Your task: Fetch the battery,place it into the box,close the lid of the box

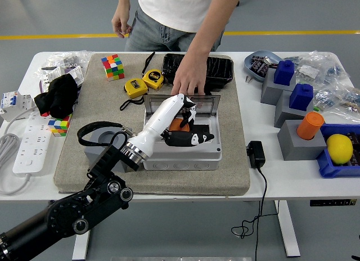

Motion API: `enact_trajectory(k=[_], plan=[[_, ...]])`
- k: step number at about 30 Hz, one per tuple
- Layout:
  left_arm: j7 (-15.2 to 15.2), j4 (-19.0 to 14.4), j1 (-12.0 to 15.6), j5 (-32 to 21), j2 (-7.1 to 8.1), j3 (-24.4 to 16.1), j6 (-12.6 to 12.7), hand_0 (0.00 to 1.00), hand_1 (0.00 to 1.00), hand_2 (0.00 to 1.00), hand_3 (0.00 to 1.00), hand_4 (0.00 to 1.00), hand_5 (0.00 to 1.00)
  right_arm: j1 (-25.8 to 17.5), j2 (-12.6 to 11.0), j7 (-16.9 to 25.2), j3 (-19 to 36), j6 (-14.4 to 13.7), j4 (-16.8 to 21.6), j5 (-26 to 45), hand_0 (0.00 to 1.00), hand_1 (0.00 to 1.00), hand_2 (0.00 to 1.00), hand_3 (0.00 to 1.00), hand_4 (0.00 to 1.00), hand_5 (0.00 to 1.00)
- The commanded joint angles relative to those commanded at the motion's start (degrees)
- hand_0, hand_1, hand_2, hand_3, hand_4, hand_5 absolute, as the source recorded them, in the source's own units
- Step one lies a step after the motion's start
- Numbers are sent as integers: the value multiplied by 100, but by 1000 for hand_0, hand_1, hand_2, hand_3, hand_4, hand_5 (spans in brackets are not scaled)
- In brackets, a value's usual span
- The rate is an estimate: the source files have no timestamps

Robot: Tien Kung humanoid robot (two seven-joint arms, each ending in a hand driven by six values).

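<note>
We see our left hand (183, 123), white-shelled with black fingers, reached in over the open light-grey plastic box (181, 151) that sits on the beige felt mat (230, 165), and the orange rounded object we take for the battery (179, 126) lies right under the palm, inside the box's cavity toward its far left part. The fingers curl around and over it, so we judge the hand is gripping the battery, though the palm hides most of the contact and we cannot tell whether the battery already rests on the box floor. Its long axis is hidden, too little of it shows to say. The relation that matters next, as we judge it: the battery is directly below the hand, and the clear hinged lid (207, 103) stands up just beyond the fingertips at the box's far edge, where a person's hand (190, 81) presses on its top rim. Our left arm is the only one near; the right is out of view. For writing, the two yellow tape measures (143, 82) carry dark labels too small to read, and we can read nothing on the box.
</note>
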Motion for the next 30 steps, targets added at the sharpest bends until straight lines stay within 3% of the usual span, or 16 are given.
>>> enact_trajectory(k=[5,22,23,28,29,30], plan=[[-45,284,-142,-52,-108,54,53,47,2,2,2,978,81,10,-9,2,-20,2,-4,8,671,574,574,633,998,998],[-53,525,-171,12,-203,114,95,50,2,2,2,987,98,-6,-23,-3,-39,9,4,2,672,574,574,633,998,998],[-48,524,-169,25,-203,117,84,55,2,2,20,998,214,-7,-24,-2,-42,9,2,3,673,574,574,633,998,998],[-61,523,-157,44,-208,139,53,55,2,2,20,998,214,-8,-25,-4,-39,16,7,-3,673,574,574,633,998,998],[-66,524,-155,36,-208,139,50,82,2,16,30,998,332,-8,-25,-5,-40,16,8,-3,672,574,574,633,998,998],[-55,520,-143,18,-208,129,2,82,2,16,30,998,332,-6,-23,-6,-47,16,4,2,672,574,574,633,998,998]])
